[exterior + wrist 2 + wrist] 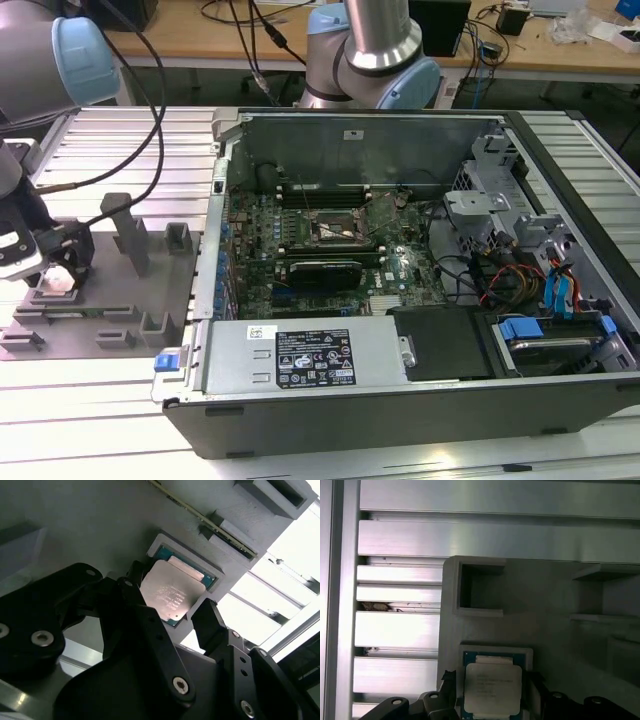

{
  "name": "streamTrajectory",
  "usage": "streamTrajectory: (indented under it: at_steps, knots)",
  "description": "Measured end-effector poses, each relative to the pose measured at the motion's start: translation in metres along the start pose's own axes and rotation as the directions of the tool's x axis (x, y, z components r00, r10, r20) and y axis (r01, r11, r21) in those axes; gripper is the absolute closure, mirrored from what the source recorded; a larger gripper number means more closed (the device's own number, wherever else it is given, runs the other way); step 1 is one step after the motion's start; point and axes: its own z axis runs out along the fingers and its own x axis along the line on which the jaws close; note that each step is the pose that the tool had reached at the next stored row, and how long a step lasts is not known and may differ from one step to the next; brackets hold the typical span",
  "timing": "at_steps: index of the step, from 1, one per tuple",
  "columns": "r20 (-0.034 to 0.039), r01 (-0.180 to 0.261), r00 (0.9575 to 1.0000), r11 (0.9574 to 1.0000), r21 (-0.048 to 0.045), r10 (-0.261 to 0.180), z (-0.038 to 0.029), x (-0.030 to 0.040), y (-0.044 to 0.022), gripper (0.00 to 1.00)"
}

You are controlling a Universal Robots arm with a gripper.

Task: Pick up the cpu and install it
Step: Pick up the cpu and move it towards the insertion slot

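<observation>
Black fingers [150, 630] of the pincer [170, 596] loom closest in the second wrist view, spread and released, one on each side of the cpu [172, 592], which lies flat in its recess in the grey fixture tray [150, 290], at nine o'clock from the open computer case [400, 420] on the slatted surface [100, 420]. For a sound grasp, I judge it should sit centred, close evenly on opposite edges and keep the chip level.

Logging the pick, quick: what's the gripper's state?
Gripper: open, straddling the cpu, which sits in the grey fixture tray pocket; not clamped on it.
</observation>
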Motion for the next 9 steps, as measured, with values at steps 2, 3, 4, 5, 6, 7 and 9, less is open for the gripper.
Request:
streamTrajectory:
  at_steps: [2,3,4,5,6,7,9]
  knots:
    - [-0.0001,0.0,1.0,1.0,0.0001,0.0,0.0002,0.0,0.0,0.34]
    - [-0.0001,0.0,1.0,1.0,0.0001,0.0,0.0002,0.0,0.0,0.34]
    - [-0.0001,0.0,1.0,1.0,0.0001,0.0,0.0003,0.0,0.0,0.34]
    - [0.0,0.0,1.0,1.0,0.0,0.0,0.0003,0.0,0.0,0.34]
    - [0.0,0.0,1.0,1.0,0.0001,0.0,0.0003,0.0,0.0,0.34]
    - [0.0,0.0,1.0,1.0,0.0001,0.0,0.0004,0.0,0.0,0.34]
    - [0.0002,0.0,1.0,1.0,0.0,0.0,0.0005,-0.0001,0.0,0.34]
